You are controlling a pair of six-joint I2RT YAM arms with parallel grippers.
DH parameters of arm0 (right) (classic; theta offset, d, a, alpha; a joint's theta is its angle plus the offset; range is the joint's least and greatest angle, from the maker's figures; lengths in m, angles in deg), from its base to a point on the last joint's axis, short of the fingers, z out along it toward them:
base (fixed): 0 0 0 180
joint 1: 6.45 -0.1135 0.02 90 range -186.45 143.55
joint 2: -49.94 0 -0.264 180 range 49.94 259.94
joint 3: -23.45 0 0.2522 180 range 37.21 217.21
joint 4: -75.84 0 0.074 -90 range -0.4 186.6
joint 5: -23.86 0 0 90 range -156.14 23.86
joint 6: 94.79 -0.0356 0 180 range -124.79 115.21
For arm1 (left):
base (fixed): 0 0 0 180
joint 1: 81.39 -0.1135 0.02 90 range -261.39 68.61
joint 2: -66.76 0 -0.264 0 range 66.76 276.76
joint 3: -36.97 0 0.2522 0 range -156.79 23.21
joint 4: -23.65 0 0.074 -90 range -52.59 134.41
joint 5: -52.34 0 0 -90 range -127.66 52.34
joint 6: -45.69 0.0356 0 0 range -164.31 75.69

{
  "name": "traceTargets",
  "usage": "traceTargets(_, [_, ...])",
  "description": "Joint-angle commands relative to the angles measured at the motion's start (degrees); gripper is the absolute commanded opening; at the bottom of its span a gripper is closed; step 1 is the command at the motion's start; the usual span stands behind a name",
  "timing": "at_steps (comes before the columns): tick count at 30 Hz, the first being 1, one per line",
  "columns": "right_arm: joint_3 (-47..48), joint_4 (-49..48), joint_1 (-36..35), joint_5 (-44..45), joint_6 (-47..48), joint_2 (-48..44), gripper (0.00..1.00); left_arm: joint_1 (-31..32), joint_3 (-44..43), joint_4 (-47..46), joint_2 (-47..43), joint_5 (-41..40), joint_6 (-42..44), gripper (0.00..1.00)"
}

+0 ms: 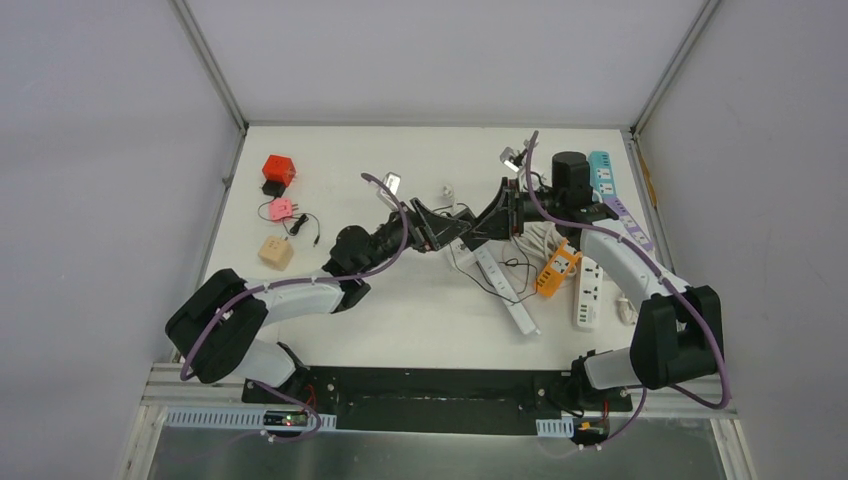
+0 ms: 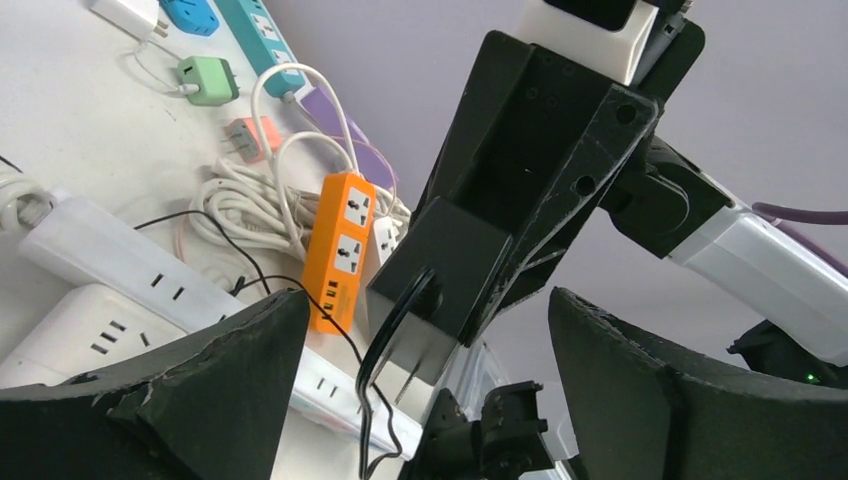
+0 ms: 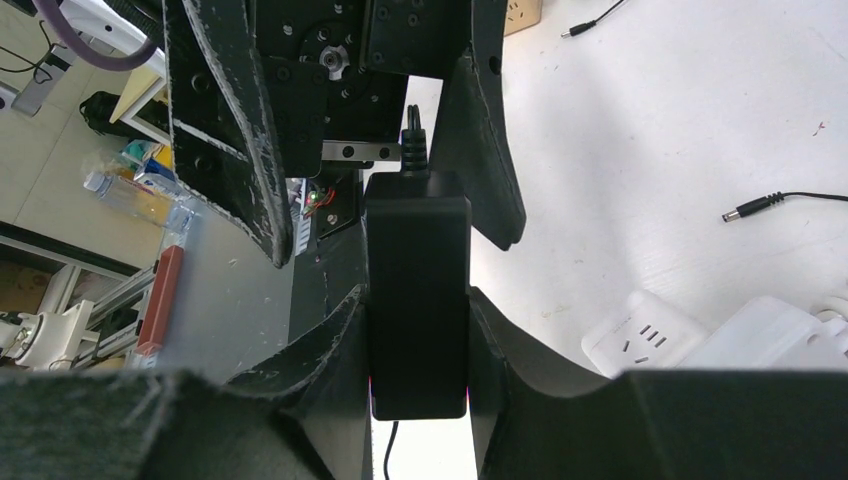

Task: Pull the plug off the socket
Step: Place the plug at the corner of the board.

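Plug (image 3: 418,300), a black adapter block, sits clamped between the right jaws, raised above the tabletop (image 1: 420,320). The left jaws stand wide apart facing it, flanking the plug's cord end.

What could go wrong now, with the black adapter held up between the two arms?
The black adapter, pinched by its sides in the right fingers, could twist or slip. Its thin cable trails down by the orange power strip and may snag. The open left fingers sit close and might bump it.
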Motion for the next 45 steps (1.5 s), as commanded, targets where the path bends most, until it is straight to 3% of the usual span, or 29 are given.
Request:
traceTargets(1, [0.47, -3.05, -0.4, -2.8, -0.02, 0.0, 0.0, -0.38, -3.01, -6.49, 0.35, 2.22, -1.97, 0.87])
traceTargets(7, [0.76, -2.73, -0.44, -2.83, 0.03, 0.57, 0.0, -0.34, -3.08, -6.98, 0.73, 2.78, -2.55, 0.74])
traceTargets(18, [1.47, -2.57, -0.49, -2.83, 0.03, 2.19, 0.0, -0.4, -3.61, -11.57, 4.18, 5.71, -3.82, 0.65])
traceTargets(23, [1.48, -2.57, -0.54, -2.83, 0.03, 2.69, 0.0, -0.33, -3.73, -11.64, 4.28, 6.12, -3.43, 0.42])
traceTargets(28, [1.56, -2.55, -0.58, -4.35, -2.19, 2.84, 0.0, -0.35, -3.65, -12.26, 4.46, 7.03, -2.93, 0.0])
traceTargets(29, [1.56, -2.53, -0.51, -4.31, -2.16, 2.81, 0.05, -0.35, -3.59, -12.59, 4.46, 7.06, -2.91, 0.0])
traceTargets(31, [1.56, -2.57, -0.53, -4.08, -2.34, 2.67, 0.26, -0.36, -3.18, -13.66, 4.35, 6.62, -3.0, 0.0])
traceTargets(33, [1.56, -2.49, -0.52, -3.83, -2.44, 2.38, 0.58, -0.36, -2.61, -13.94, 3.85, 5.44, -2.97, 0.0])
traceTargets(36, [1.8, -2.11, -0.29, -3.7, -2.38, 1.28, 0.98, -0.88, -1.27, -13.92, 2.37, 3.51, -2.98, 0.0])
traceTargets(45, [3.32, 5.52, 3.4, -4.18, 5.48, -1.17, 1.0, -7.27, 1.77, -8.59, -6.21, 2.52, -5.07, 0.0])
